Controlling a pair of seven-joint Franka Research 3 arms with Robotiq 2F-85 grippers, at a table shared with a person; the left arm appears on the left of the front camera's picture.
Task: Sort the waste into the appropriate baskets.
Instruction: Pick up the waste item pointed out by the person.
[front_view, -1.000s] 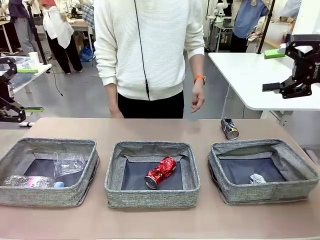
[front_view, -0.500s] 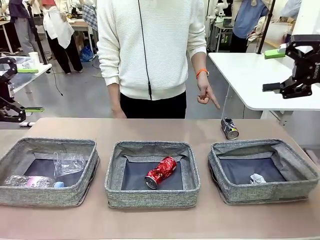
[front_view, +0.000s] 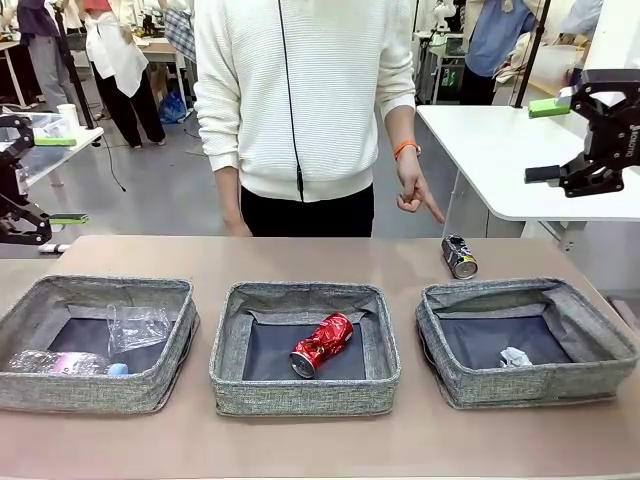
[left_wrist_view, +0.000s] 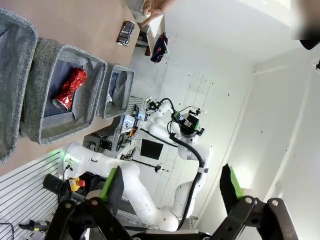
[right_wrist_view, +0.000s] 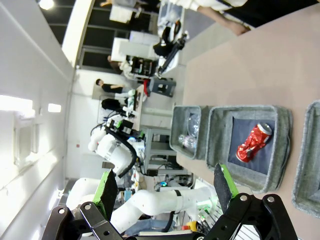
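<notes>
We see the dark blue-black can (front_view: 459, 256) lying on its side on the bare table (front_view: 300, 255), just beyond the far left corner of the right basket (front_view: 527, 341) and outside all three; it sits well below and inward of the right gripper (front_view: 566, 140), whose jaws stand wide apart and hold nothing, raised at the table's right edge. In the left wrist view the same can (left_wrist_view: 125, 33) lies far ahead of our left jaws, near the person's hand at the top edge. That hand (front_view: 413, 192) hangs above the can with its index finger pointing down toward it, not touching it. The crushed red can (front_view: 322, 344) lies tilted on the dark bottom of the middle basket (front_view: 305, 346), roughly midway between the two grippers and far below both. The crumpled white paper ball (front_view: 515, 357) rests in the right basket, beneath the right jaws. The clear plastic cup (front_view: 137, 326) and the clear plastic bottle with pink label (front_view: 62, 363) lie in the left basket (front_view: 97, 342), below and inward of the left gripper (front_view: 62, 180), which hovers at the table's left edge with its jaws also spread apart and empty.
</notes>
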